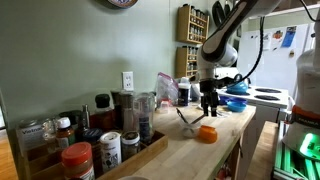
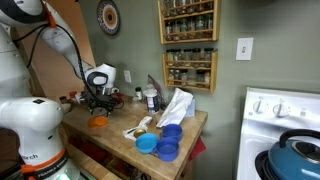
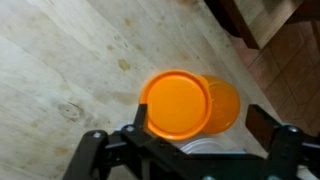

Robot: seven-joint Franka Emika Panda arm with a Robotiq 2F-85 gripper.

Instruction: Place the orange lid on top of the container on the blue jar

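Orange lid (image 2: 97, 122), blue containers (image 2: 168, 141) well apart

In the wrist view the bottom edge cuts off the gripper (image 3: 190, 138), and its dark frame hides part of the left rim of the orange lid (image 3: 175, 102). In the second exterior view the gripper is too small to show how its jaws stand. In the first the top edge crops the wall clock (image 1: 121, 3). The bottom edge cuts the red-lidded spice jar (image 1: 78, 162).
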